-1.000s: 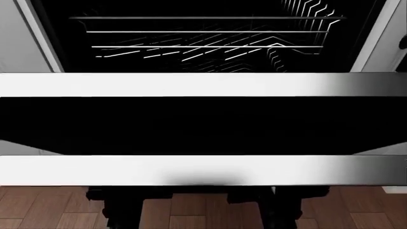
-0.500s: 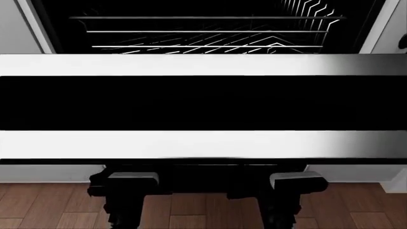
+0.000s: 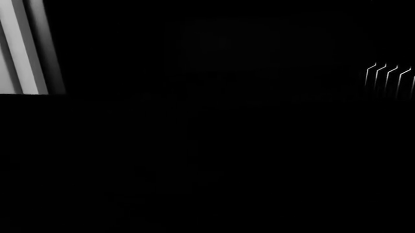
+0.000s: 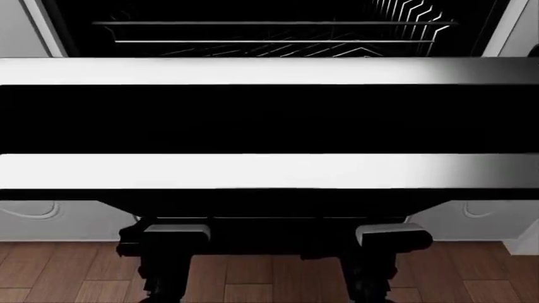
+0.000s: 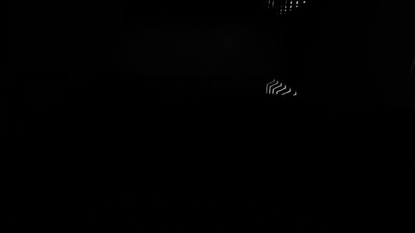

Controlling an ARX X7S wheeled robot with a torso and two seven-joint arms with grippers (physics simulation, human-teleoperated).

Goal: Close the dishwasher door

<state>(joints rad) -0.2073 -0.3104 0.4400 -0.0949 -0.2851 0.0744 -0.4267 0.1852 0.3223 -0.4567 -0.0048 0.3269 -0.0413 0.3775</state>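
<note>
Dishwasher door (image 4: 269, 120) partly raised across the open dishwasher, wire racks (image 4: 269, 35) visible above. Both arms sit beneath it; tool opening cannot be told, wrist views dark. Judged rigid, glossy, hinged: push flat under the front edge, no grip needed

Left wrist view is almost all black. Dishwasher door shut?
Observer: No. In the head view the dishwasher door is only partway up, with the wire racks showing above its top edge.
Operator: Where are the arms?
Observer: The left arm and right arm both sit under the door's near edge, above the wood floor.
Operator: Fingers open?
Observer: Cannot tell. The door hides them, and the right wrist view is black too, bar a sliver of the wire racks.
</note>
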